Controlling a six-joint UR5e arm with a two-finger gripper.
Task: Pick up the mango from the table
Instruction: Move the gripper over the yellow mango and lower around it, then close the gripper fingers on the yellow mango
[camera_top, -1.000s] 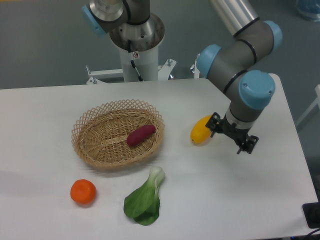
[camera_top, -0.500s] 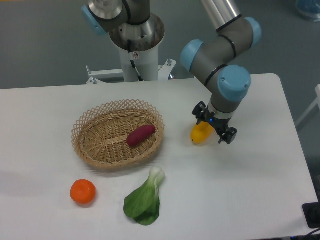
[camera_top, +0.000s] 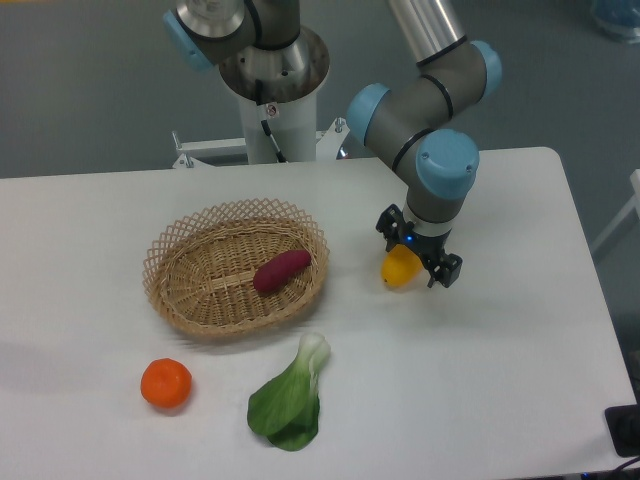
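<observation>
The yellow mango (camera_top: 399, 269) lies on the white table (camera_top: 520, 380), right of the basket. My gripper (camera_top: 416, 252) hangs directly over it and covers its upper part, so only the lower yellow end shows. The black fingers (camera_top: 447, 270) stand on either side of the fruit, open, and I cannot tell whether they touch it.
A wicker basket (camera_top: 190, 300) holding a purple-red sweet potato (camera_top: 281, 270) stands left of the mango. An orange (camera_top: 165, 384) and a green leafy vegetable (camera_top: 290, 400) lie near the front. The robot base (camera_top: 270, 90) rises at the back edge.
The gripper has swung left from beside the mango to directly over it, now covering much of the fruit. The mango has stayed in place.
</observation>
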